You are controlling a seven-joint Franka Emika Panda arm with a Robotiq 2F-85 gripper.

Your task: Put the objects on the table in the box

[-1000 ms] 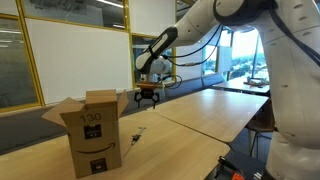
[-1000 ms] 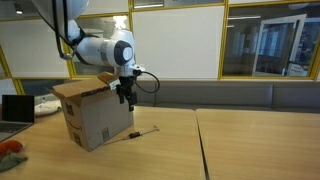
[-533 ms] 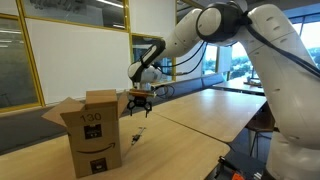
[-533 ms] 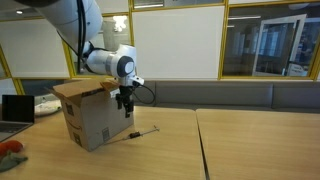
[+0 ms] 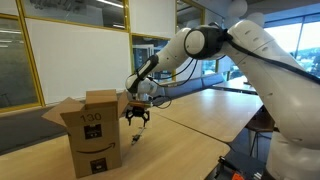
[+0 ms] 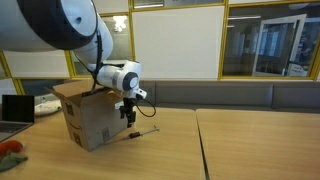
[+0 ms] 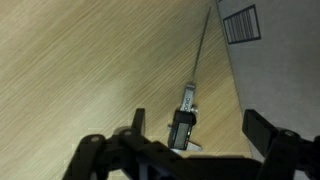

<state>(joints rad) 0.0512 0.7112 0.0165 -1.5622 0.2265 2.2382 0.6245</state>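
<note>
- Tool: jaws fully apart, nothing held.
- Change: the tool has come down from box-top height and now hangs lower, just right of the box.
- Gadget: lies flat on the counter, just right of the box base and below the tool, apart from it.
- Judgement: descent for a pick-up appears under way; the gadget is not yet boxed.
- Other objects: a laptop and some red and green items on the table.
</note>
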